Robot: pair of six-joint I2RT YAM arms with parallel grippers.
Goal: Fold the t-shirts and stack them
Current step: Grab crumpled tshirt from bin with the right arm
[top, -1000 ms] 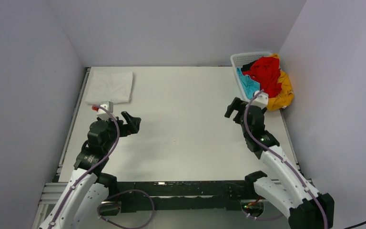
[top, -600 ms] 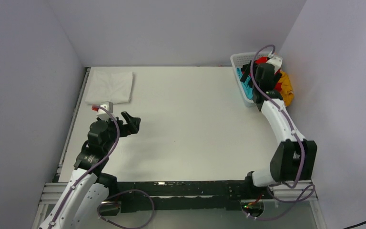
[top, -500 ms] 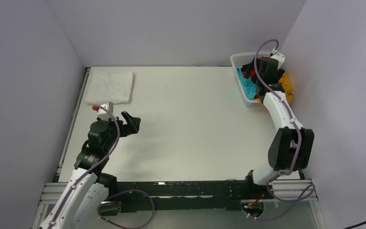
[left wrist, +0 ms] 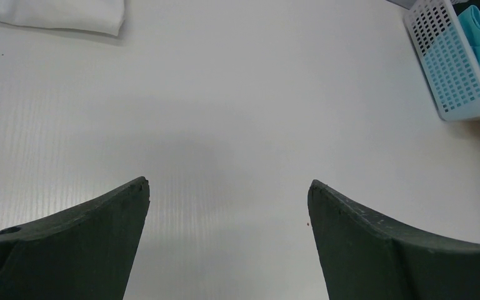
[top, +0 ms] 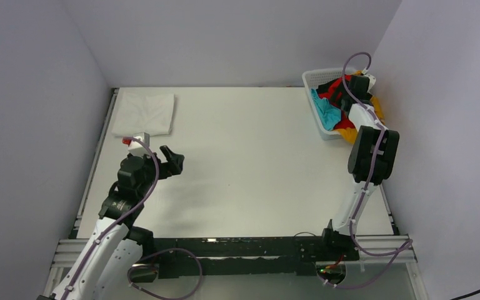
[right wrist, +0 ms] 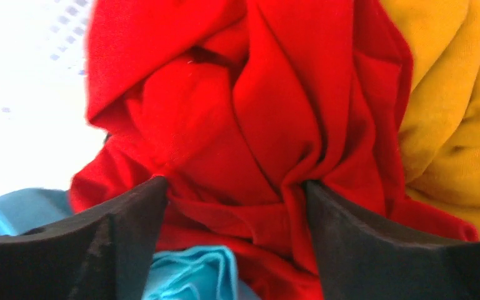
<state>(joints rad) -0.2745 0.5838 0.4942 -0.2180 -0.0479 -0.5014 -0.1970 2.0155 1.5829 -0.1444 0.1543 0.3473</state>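
Top view: a white t-shirt (top: 144,114), folded into a flat rectangle, lies at the far-left corner of the smooth white table (top: 250,162). At far right, a white plastic lattice basket (top: 317,77) holds a crumpled red t-shirt (top: 339,88), a teal t-shirt (top: 326,114) and a mustard-yellow t-shirt (top: 375,110) draped over its right side. The right gripper (top: 352,89) is down in that pile. The left gripper (top: 172,160) hovers above the table.

Left wrist: dark wedge-shaped fingers (left wrist: 69,244) are spread wide with nothing between them.

Right wrist: the jaws stand wide apart, pressed into soft red folds. A ridge of cloth lies between them, unclamped.
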